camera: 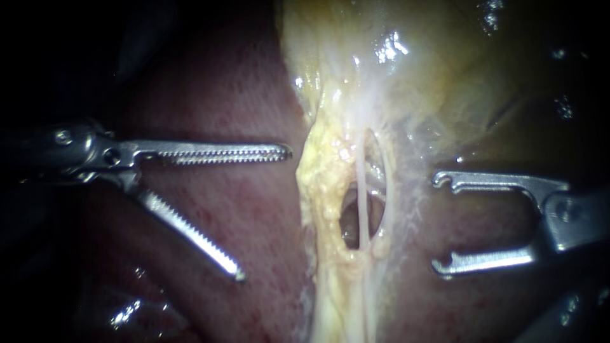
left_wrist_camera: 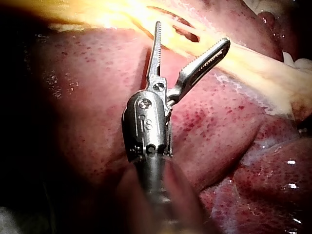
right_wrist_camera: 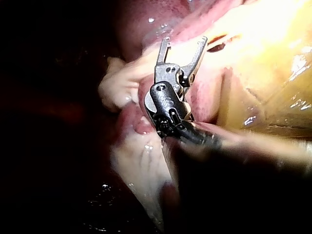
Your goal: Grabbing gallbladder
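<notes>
Dark red liver (camera: 241, 82) fills the background of the endoscope view, with blackness beyond it. The left instrument (camera: 264, 213) hangs over bare liver, its toothed jaws spread wide and holding nothing. Just ahead of their tips runs a yellow-white band of tissue (camera: 324, 184), where a thin tube (camera: 362, 190) crosses a small opening (camera: 348, 222). The right instrument (camera: 438, 222) faces the band from the other side, its jaws also wide and empty. The glossy yellowish gallbladder (camera: 445, 63) lies beyond its upper jaw.

In the left wrist view, the left instrument (left_wrist_camera: 192, 34) gapes with the band just past its tips.

In the right wrist view, the right instrument (right_wrist_camera: 185, 41) stands open at a pale fold, with the gallbladder (right_wrist_camera: 273, 58) beside it.

Closing here would likely pinch the band or tube, not the gallbladder; a dragged jaw could score the liver. No container shows.
</notes>
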You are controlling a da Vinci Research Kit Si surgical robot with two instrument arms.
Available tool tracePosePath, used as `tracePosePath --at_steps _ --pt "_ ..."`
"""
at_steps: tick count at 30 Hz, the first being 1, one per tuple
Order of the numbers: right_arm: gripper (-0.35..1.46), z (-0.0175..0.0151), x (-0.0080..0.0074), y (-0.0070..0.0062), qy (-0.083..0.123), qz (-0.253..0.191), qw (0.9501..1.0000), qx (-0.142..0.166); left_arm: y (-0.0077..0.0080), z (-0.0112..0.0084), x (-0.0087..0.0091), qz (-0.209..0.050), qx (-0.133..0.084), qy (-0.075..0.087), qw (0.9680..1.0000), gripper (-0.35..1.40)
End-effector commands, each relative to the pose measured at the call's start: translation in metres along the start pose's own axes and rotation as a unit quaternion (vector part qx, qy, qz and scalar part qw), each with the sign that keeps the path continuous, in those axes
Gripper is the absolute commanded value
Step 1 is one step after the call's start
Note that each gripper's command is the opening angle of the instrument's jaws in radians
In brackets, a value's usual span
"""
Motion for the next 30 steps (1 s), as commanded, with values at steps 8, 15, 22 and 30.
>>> tracePosePath --at_steps 8,15,22,30 --pt "0.58 0.0000 0.0000 0.0000 0.000 0.000 1.0000 0.000 0.0002 -0.0001 -0.0004 -0.015 -0.029 0.002 0.9995 1.09" --pt "0.58 0.0000 0.0000 0.0000 0.000 0.003 1.0000 0.000 0.0010 0.0001 -0.0014 -0.094 -0.096 -0.003 0.9909 0.99" --pt "0.58 0.0000 0.0000 0.0000 0.000 0.003 1.0000 0.000 0.0021 0.0019 -0.0017 -0.147 -0.154 0.004 0.9770 0.88" --pt "0.58 0.0000 0.0000 0.0000 0.000 0.003 1.0000 0.000 0.0016 0.0030 -0.0021 -0.195 -0.204 0.031 0.9587 0.69"
